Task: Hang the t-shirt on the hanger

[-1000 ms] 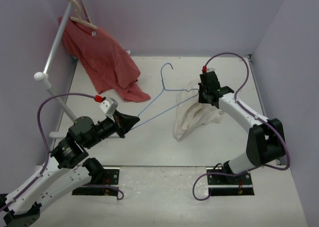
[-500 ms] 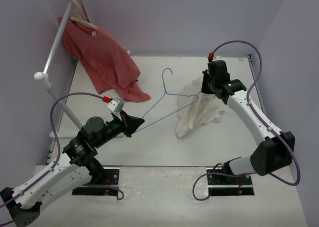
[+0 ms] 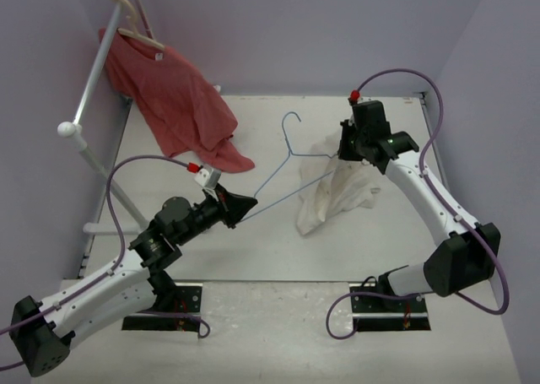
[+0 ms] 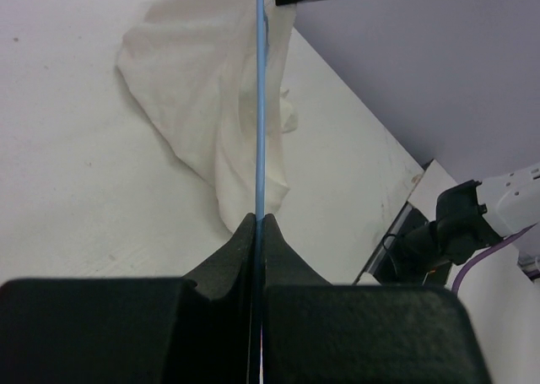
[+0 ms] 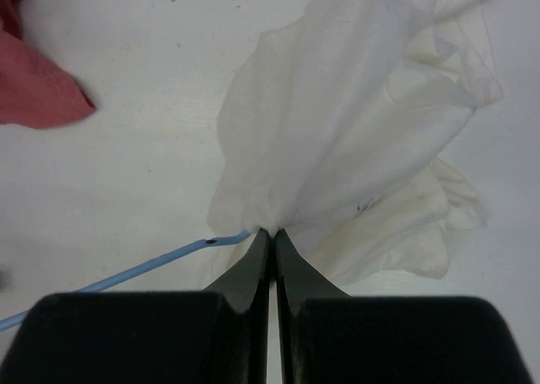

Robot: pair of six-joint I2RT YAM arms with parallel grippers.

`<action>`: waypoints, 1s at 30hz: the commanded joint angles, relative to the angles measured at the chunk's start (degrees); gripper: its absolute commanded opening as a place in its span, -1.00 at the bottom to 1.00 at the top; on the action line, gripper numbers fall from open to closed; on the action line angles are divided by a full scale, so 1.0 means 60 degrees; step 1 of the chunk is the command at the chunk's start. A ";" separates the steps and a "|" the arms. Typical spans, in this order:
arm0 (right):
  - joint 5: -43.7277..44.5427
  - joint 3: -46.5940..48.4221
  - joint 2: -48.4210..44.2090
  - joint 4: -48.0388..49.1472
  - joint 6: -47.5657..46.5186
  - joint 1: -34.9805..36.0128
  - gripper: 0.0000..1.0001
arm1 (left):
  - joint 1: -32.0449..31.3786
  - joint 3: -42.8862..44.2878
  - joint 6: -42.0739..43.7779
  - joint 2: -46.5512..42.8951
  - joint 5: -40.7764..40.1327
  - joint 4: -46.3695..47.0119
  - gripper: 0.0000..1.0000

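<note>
The white t-shirt (image 3: pixel 337 190) hangs bunched from my right gripper (image 3: pixel 344 154), its lower part resting on the table. My right gripper (image 5: pixel 272 230) is shut on a fold of the t-shirt (image 5: pixel 354 131). The light-blue wire hanger (image 3: pixel 283 177) spans from my left gripper (image 3: pixel 245 208) toward the shirt, its hook pointing to the back. My left gripper (image 4: pixel 258 219) is shut on the hanger wire (image 4: pixel 261 105), which runs straight ahead into the t-shirt (image 4: pixel 194 89). One hanger end (image 5: pixel 169 259) reaches the shirt beside my right fingertips.
A red t-shirt (image 3: pixel 177 97) hangs on a wooden hanger (image 3: pixel 135 25) from a white rack (image 3: pixel 84 105) at the back left, its hem on the table (image 3: pixel 253 249). Purple walls enclose the table on three sides.
</note>
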 commanded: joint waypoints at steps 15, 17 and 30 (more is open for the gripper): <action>-0.2555 0.2300 -0.0465 -0.1475 -0.0226 0.0907 -1.00 | -0.0045 -0.1350 0.0330 0.1679 0.0001 0.6246 -1.00; -0.2755 0.2442 -0.0545 -0.1435 -0.0188 0.1111 -1.00 | -0.0053 -0.1192 0.0410 0.1866 0.0012 0.6409 -1.00; -0.5515 0.3621 -0.1227 -0.1297 0.0006 0.1319 -1.00 | -0.0053 -0.0616 0.1057 0.2577 -0.0488 0.7055 -1.00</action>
